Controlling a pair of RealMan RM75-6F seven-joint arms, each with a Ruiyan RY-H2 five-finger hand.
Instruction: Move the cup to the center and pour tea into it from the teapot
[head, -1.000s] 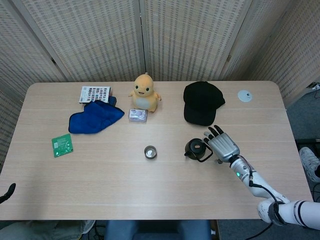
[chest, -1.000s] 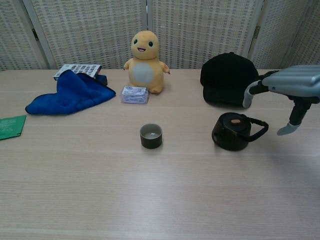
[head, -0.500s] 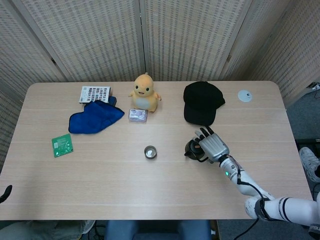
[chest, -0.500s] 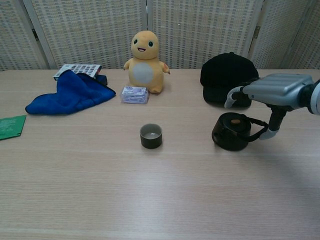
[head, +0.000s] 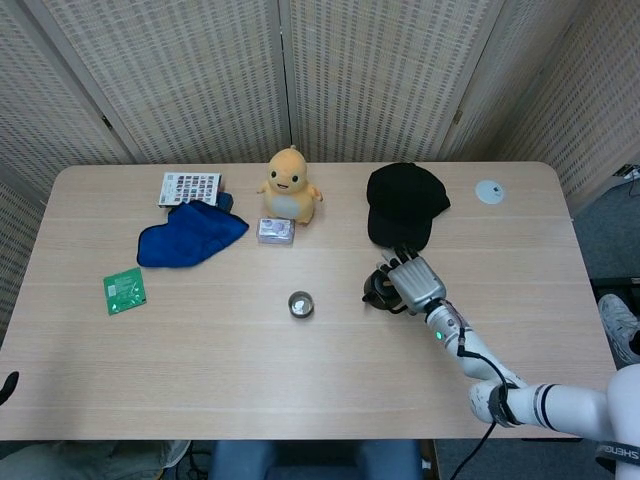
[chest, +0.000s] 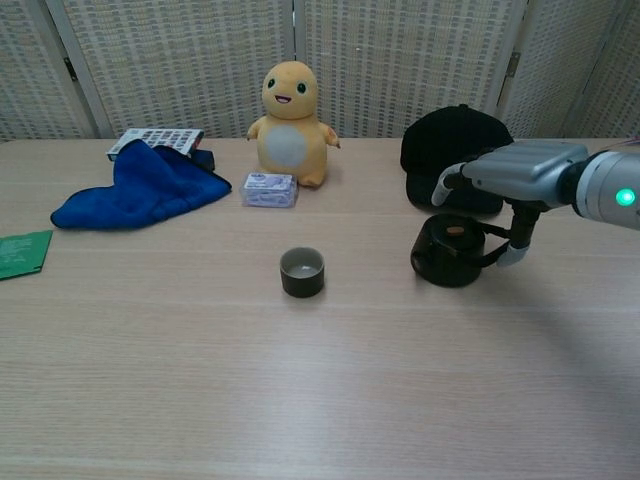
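My right hand (chest: 520, 180) hovers over the teapot (chest: 447, 251), fingers spread around its handle, not yet gripping. The teapot sits right of center on the tabletop (head: 300, 380); the cup (chest: 301, 271) stands mid-tabletop, to its left.

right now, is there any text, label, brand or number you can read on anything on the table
None can be read.
Flat printed card with a grid of coloured squares: marks too small to read.
Small clear wrapped packet by the yellow plush toy: bluish print, blurred.
Green square card: pale mark, illegible.
Black cap, black teapot, dark cup: no lettering visible.
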